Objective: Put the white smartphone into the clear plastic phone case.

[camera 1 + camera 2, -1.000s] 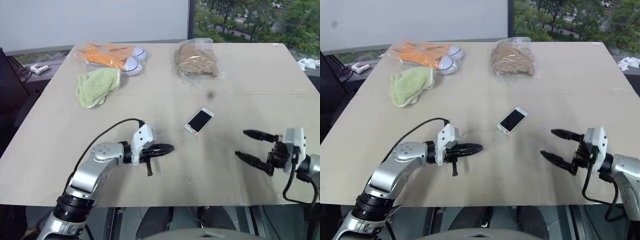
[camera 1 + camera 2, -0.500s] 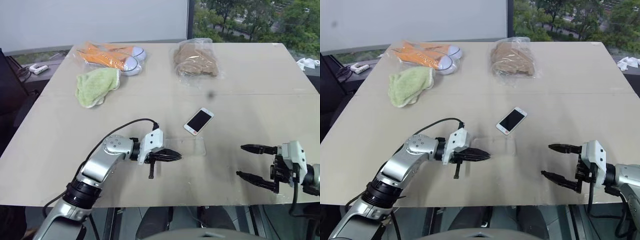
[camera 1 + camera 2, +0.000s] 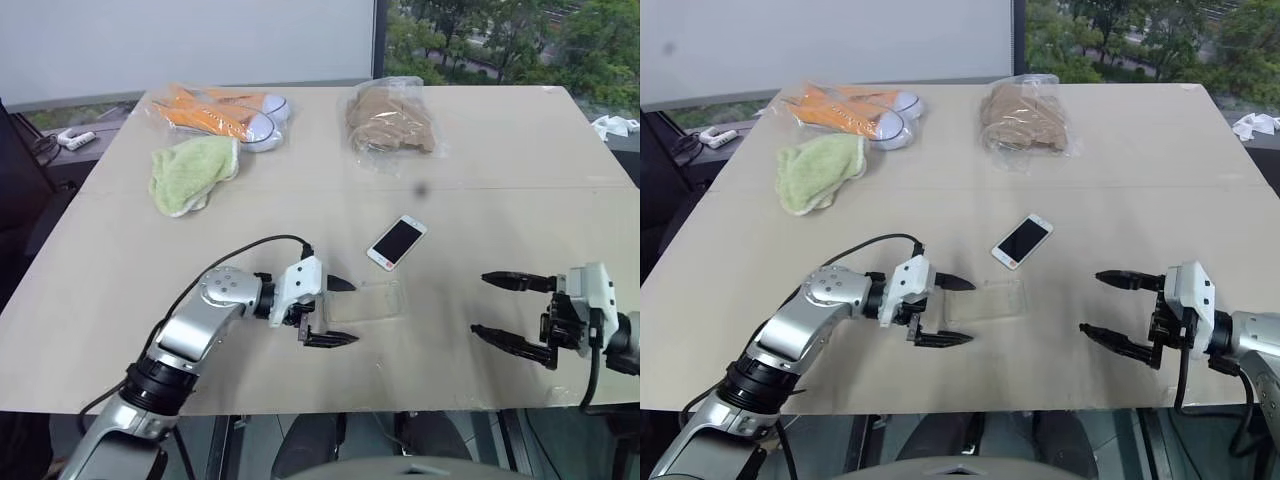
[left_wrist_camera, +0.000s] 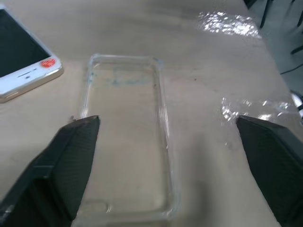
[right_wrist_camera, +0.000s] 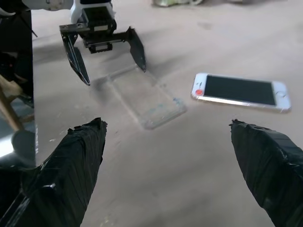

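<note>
clear plastic phone case (image 3: 365, 301) laid empty by spread, empty left gripper (image 3: 332, 312) | white smartphone (image 3: 397, 242) beyond it, not yet inserted | right gripper (image 3: 515, 312) spread wide, nothing held

Scene is evenly lit by daylight from the window (image 3: 500, 40) beyond the table (image 3: 520, 210). Shadows are soft and faint. Glare patches sit on the table surface in the left wrist view. Near fingers (image 4: 66, 156) appear blurred; a dark smudge marks the left eye view.
</note>
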